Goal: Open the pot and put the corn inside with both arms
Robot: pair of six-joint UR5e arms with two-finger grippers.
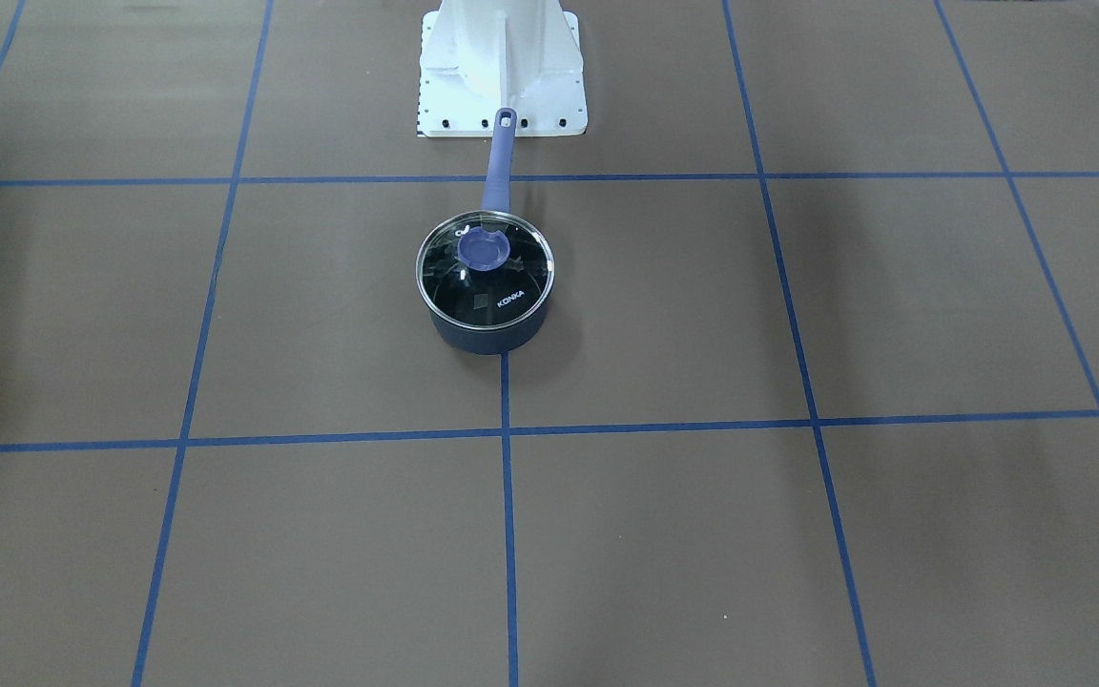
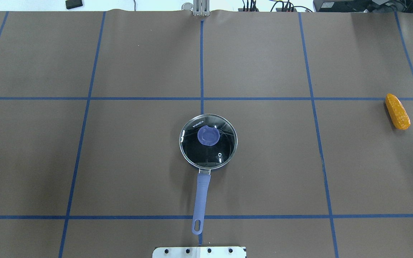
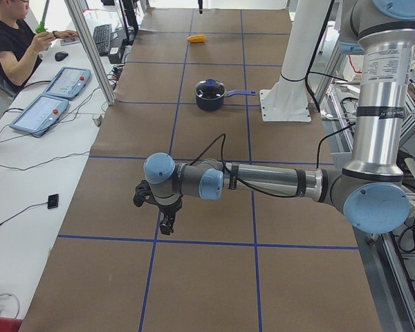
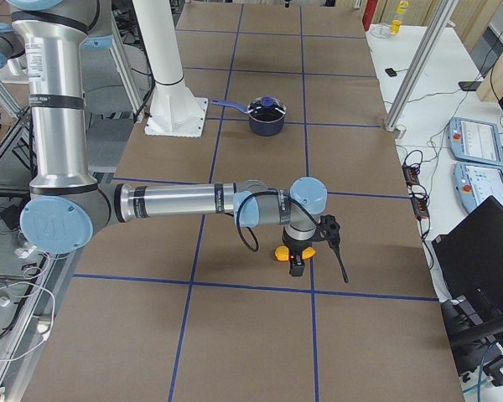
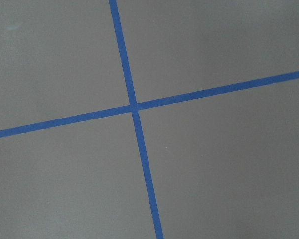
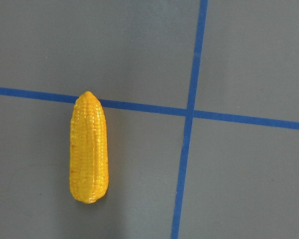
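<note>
Brown table (image 2: 138, 161), right fingers (image 4: 298, 268) above loose corn (image 6: 89, 147), spread indiscernible.

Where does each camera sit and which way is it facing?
Front-facing: across the table, facing the white base; pot central.
Overhead: above the table, looking down; pot, corn, base edge.
Exterior left: table's left end; left arm near.
Exterior right: opposite end; right arm near.
Left wrist: down on tape cross; no fingers.
Right wrist: down on corn.
Shared: overhead, right wrist both show corn.

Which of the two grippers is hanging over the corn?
The right gripper: the corn lies just below it. The left gripper hangs over a blue tape cross.
</note>
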